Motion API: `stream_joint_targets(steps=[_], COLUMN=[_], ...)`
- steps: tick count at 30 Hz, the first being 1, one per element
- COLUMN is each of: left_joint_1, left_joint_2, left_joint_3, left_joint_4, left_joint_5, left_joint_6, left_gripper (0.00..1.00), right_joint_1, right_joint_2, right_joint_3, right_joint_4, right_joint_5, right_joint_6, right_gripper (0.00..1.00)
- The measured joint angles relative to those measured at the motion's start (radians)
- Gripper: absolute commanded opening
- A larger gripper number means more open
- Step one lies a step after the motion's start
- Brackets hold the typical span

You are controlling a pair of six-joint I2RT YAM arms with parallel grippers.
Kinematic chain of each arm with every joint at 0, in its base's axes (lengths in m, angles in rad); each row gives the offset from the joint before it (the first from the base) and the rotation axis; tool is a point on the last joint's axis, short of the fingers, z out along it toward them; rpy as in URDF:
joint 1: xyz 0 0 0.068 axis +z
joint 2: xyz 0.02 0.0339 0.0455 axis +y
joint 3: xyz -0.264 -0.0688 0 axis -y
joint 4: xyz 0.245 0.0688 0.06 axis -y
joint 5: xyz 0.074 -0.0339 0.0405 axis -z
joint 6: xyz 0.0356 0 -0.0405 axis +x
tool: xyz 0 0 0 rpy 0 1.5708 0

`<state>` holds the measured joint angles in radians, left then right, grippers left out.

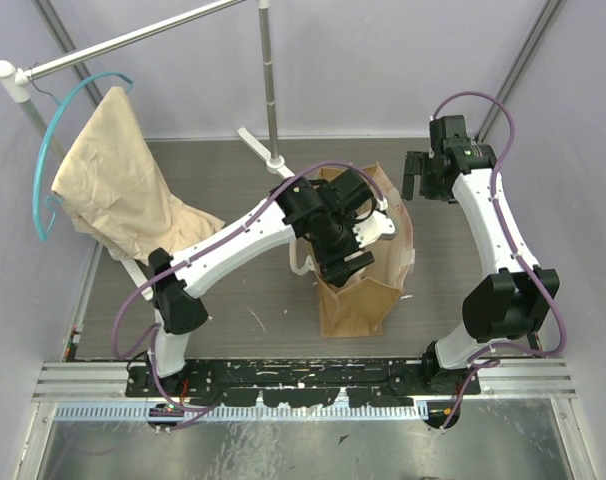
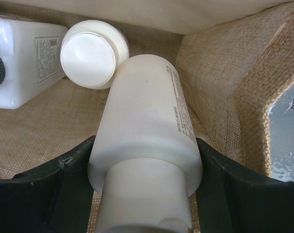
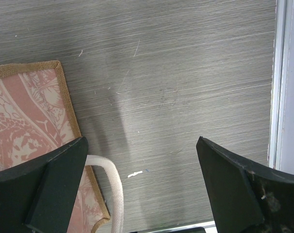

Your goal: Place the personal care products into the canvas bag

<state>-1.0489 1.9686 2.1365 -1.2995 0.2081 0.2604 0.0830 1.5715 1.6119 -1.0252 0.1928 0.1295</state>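
Note:
The canvas bag (image 1: 358, 300) stands upright at the table's middle. My left gripper (image 1: 345, 262) reaches down into its mouth. In the left wrist view my left gripper (image 2: 144, 145) is shut on a cream cylindrical bottle (image 2: 147, 111), holding it low inside the bag (image 2: 220, 73). A second cream cylindrical bottle (image 2: 91, 53) and a whitish rectangular bottle (image 2: 21, 58) lie on the bag's floor beyond it. The fourth bottle is not in view. My right gripper (image 1: 415, 178) is open and empty above the table, right of the bag. In the right wrist view my right gripper (image 3: 142, 145) hangs beside the bag's patterned side (image 3: 30, 107) and whitish handle (image 3: 115, 189).
A pale beige cloth garment (image 1: 113, 190) hangs on a teal hanger from a rail at the back left. A metal pole (image 1: 268, 80) with a white foot (image 1: 263, 150) stands behind the bag. A white wall edge (image 3: 283, 73) bounds the table on the right.

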Motion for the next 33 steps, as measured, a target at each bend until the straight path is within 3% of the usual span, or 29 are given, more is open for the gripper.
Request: stream_joint_targets(steps=[18,33], left_joint_1=[-0.013,-0.039], left_joint_2=[0.026,0.134], left_joint_3=[0.133,0.117], left_joint_4=[0.038,0.069], left_joint_5=[0.067,0.085], left_joint_6=[0.001,0.022], left_gripper=[0.00,0.00], right_joint_1=[0.000,0.000], right_joint_2=[0.000,0.005], right_joint_3=[0.000,-0.009], right_joint_4=[0.000,0.002], right_joint_5=[0.000,-0.003], right_joint_6=[0.000,-0.002], right_gripper=[1.00,1.00])
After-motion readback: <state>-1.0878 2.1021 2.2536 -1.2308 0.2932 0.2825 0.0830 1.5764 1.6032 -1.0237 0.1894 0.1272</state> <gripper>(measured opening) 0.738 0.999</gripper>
